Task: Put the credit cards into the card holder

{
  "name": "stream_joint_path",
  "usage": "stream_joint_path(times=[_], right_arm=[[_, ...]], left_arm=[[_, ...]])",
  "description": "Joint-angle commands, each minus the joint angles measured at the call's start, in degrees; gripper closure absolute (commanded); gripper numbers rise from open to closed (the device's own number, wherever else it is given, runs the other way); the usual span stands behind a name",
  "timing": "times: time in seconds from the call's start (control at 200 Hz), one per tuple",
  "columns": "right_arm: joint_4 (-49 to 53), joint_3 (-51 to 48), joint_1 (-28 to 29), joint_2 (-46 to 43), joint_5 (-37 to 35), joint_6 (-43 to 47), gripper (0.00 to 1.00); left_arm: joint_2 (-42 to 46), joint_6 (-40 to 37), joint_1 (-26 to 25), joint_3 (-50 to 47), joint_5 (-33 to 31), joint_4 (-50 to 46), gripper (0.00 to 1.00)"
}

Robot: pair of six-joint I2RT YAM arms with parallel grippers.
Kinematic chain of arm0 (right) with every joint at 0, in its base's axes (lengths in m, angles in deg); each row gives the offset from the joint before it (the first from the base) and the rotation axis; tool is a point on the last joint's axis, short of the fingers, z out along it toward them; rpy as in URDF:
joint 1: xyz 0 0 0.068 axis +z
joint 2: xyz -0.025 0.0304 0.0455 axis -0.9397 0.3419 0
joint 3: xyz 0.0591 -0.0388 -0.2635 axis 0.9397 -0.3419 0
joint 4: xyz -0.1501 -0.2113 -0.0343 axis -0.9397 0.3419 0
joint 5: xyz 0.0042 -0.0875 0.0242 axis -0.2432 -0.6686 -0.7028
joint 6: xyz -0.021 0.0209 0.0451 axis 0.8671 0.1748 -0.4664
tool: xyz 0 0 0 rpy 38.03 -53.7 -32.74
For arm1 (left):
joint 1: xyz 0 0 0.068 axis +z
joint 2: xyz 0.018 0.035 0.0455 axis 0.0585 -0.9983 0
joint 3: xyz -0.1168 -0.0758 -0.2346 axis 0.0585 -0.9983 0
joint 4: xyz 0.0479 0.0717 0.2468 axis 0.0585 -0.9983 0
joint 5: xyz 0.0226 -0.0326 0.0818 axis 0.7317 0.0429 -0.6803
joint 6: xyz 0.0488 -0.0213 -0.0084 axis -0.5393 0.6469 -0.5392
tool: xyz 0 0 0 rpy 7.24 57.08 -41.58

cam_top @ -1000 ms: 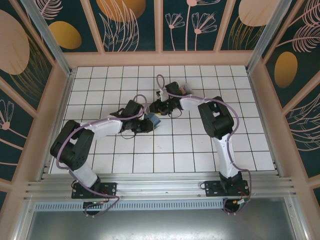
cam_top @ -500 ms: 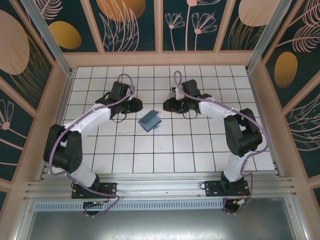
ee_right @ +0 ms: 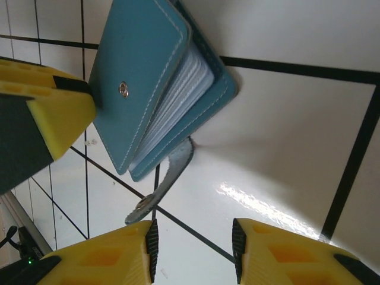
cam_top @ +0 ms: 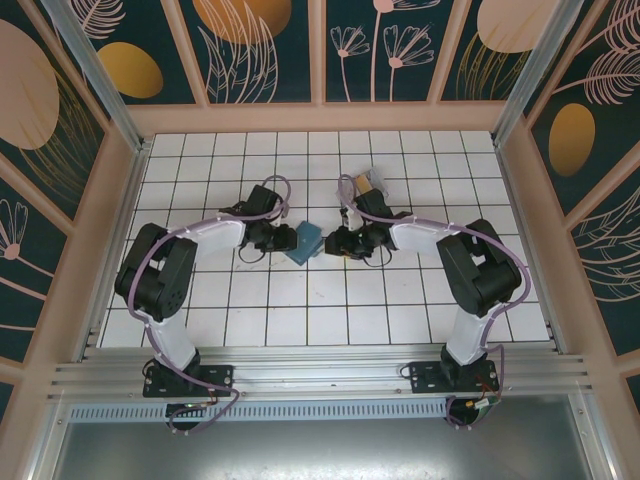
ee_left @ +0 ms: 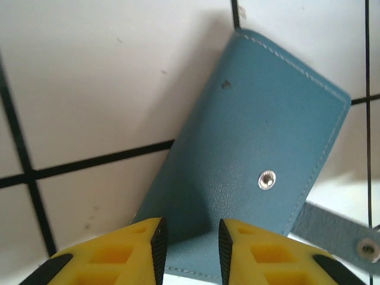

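overhead view, both wrists close over wallet [ee_left: 255, 136]

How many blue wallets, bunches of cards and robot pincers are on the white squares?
Blue card holder: 1
Bunch of credit cards: 1 (too small to count the cards)
Pincers: 2, the left pincer and the right pincer
Total: 4

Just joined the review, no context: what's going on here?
Both grippers are at the card holder in the middle of the table. The left gripper is over its cover with jaws apart. The right gripper is open right beside the holder, holding nothing. The holder is slightly ajar, its snap strap loose. The credit cards lie further back beside the right arm, not yet in the holder.
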Motion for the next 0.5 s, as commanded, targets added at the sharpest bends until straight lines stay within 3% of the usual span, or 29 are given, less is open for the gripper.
stream_joint_path(times=[0.0, 0.17, 0.39, 0.495], right_arm=[[-1.43, -1.45, -0.55, -1.51, -0.11, -1.45, 0.6], [-1.29, -3.24, -3.14, -4.61, -1.34, -1.37, 0.6], [5.31, 1.01, -4.02, -5.01, -8.46, 2.89, 0.6], [6.3, 3.77, -3.79, -3.87, -9.18, 4.15, 0.6]], left_arm=[[1.77, 3.94, -2.67, -3.26, 2.71, 1.83, 0.68], [4.1, 11.65, -6.25, -7.83, 6.32, 8.95, 0.67], [3.37, 13.08, -8.87, -5.12, 6.45, 9.22, 0.67], [4.94, 9.82, -8.81, -1.74, 0.77, 3.47, 0.66]])
